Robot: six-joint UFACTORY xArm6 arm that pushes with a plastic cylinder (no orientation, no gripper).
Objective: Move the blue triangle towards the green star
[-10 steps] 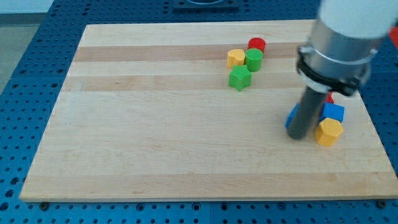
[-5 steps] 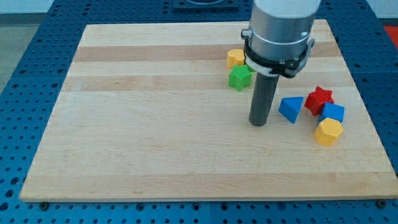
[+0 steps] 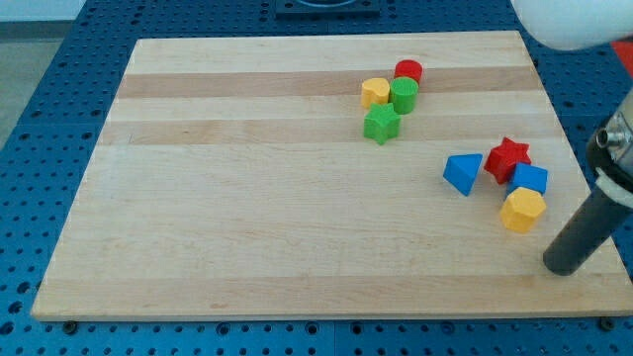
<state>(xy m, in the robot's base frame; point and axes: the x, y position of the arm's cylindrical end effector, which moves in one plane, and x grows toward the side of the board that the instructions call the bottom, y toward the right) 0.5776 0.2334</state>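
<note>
The wooden desk (image 3: 247,218) lay on a blue perforated base (image 3: 40,119), most of it bare toward the view's left and bottom. The arm carried no jaws, only a dark rod; my tip (image 3: 562,269) rested near the desk's right edge, apart from every block. Up-left of my tip sat the blue triangle (image 3: 463,173), beside a red star (image 3: 507,158), blue cube (image 3: 530,179) and yellow hexagon (image 3: 522,210). Farther up-left stood the green star (image 3: 382,125), near a green cylinder (image 3: 404,95), yellow block (image 3: 375,92) and red cylinder (image 3: 408,70).
</note>
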